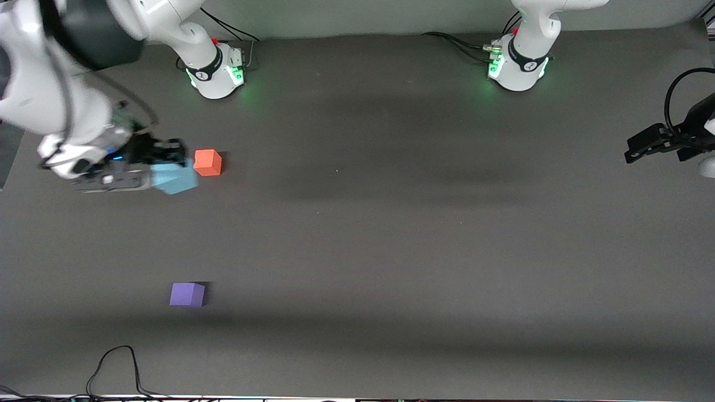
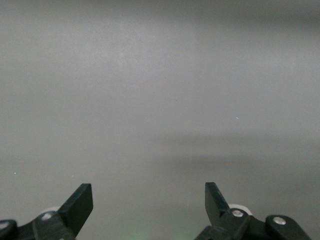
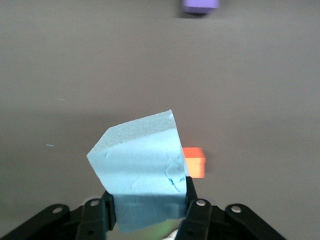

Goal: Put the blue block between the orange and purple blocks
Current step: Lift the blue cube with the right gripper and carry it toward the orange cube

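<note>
Front view: right end effector (image 1: 167, 170) clamps the blue block (image 1: 176, 177), tilted, raised above the table (image 1: 391, 223) just beside the orange block (image 1: 208, 162). Bare table separates the orange block from the purple block (image 1: 187, 294), which lies nearer the camera. Left end effector (image 1: 651, 146) waits at the table edge, fingers (image 2: 77, 205) spread wide, holding nothing.

Even, soft overhead light falls on the dark tabletop (image 1: 391, 234), with broad faint shadow bands across it. Green glow spills from both arm bases. The right arm (image 1: 50, 84) is motion-blurred. The left wrist view is hazy and washed out.
</note>
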Robot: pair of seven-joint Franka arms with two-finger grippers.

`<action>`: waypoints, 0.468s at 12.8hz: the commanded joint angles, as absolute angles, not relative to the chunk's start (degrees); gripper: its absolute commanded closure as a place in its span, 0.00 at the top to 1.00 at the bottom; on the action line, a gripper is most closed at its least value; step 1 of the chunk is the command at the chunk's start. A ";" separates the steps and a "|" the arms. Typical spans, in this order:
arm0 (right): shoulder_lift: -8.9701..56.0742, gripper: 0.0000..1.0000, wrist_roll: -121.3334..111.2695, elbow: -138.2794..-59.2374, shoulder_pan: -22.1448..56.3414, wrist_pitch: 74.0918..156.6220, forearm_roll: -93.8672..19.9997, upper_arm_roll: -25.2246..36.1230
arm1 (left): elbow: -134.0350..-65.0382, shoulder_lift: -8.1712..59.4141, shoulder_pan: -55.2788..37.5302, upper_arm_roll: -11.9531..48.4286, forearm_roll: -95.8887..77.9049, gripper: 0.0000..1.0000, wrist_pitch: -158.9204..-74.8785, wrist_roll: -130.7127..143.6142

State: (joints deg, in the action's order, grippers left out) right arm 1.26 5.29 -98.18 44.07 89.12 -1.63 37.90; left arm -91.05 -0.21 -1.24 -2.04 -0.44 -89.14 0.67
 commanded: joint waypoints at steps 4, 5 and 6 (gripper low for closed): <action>-2.29 0.50 -6.59 -112.56 44.83 102.27 -0.44 50.27 | -92.72 -2.20 -1.14 -2.11 -1.05 1.00 -89.30 -0.44; -1.50 0.50 -6.59 -115.20 44.82 106.13 -0.53 50.45 | -92.81 -2.20 -1.23 -2.02 -1.05 1.00 -89.30 -0.44; -0.19 0.50 -6.59 -116.96 44.91 109.39 -0.61 50.45 | -92.81 -2.20 -1.23 -2.02 -1.05 1.00 -89.30 -0.44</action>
